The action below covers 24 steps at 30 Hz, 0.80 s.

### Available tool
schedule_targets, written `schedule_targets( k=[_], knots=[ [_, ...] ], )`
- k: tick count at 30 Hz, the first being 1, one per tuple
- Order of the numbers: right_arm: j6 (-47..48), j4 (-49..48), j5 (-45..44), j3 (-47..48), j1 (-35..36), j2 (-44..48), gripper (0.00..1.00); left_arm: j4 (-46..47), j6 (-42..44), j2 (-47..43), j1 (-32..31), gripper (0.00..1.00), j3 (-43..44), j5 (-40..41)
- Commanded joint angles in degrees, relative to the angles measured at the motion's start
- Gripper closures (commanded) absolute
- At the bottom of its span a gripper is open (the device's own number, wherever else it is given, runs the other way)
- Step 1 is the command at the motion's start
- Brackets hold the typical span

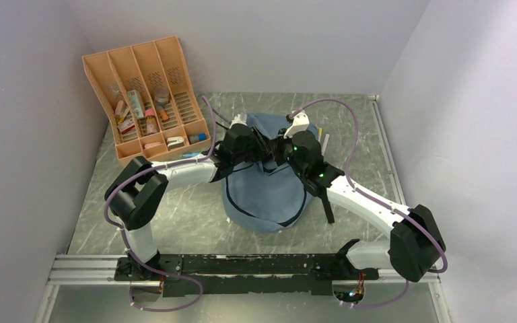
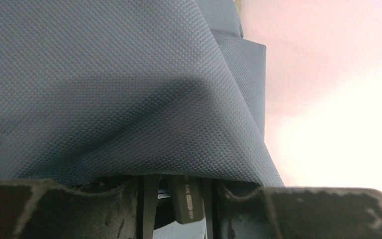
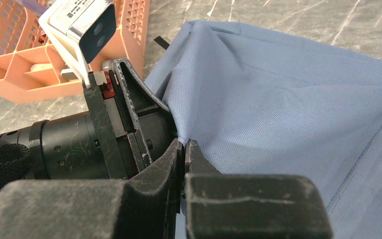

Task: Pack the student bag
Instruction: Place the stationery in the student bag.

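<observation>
The student bag (image 1: 269,192), grey-blue fabric, lies in the middle of the table. Both grippers meet at its far top edge. My left gripper (image 1: 254,153) reaches in from the left. In the left wrist view the bag's fabric (image 2: 129,89) drapes tight over the fingertips and hides them, and a dark zipper pull (image 2: 188,199) hangs between the fingers. My right gripper (image 3: 184,145) is shut on a pinch of the bag's fabric (image 3: 278,99), right beside the left gripper's fingers (image 3: 139,89). In the top view it (image 1: 281,152) sits at the bag's top.
An orange slotted organiser (image 1: 147,94) with several small items stands at the back left, also in the right wrist view (image 3: 10,69). A black strap (image 1: 328,205) trails from the bag's right side. Walls close in on three sides.
</observation>
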<state>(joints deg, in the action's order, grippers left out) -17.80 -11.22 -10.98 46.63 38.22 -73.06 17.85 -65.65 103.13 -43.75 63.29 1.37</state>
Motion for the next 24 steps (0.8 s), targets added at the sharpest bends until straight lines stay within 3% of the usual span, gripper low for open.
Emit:
schedule_targets(
  k=[1, 7, 15, 24],
  knots=[
    [-1.6, -2.2, 3.9, 0.8, 1.4, 2.9, 1.00, 2.5, 0.1, 0.6, 0.3, 0.55, 2.8, 3.3],
    [-2.0, -2.2, 4.7, 0.9, 1.4, 2.0, 1.00, -0.6, 1.6, -1.2, 0.3, 0.40, 1.9, 5.1],
    [-1.5, -2.0, 4.0, 0.3, 1.3, 2.1, 1.00, -4.6, 5.4, -4.1, 0.2, 0.41, 0.3, 3.8],
    [-1.5, -2.4, 4.2, -0.1, 1.4, 1.6, 1.00, -15.2, 11.4, -8.5, 0.2, 0.42, 0.2, 4.1]
  ],
)
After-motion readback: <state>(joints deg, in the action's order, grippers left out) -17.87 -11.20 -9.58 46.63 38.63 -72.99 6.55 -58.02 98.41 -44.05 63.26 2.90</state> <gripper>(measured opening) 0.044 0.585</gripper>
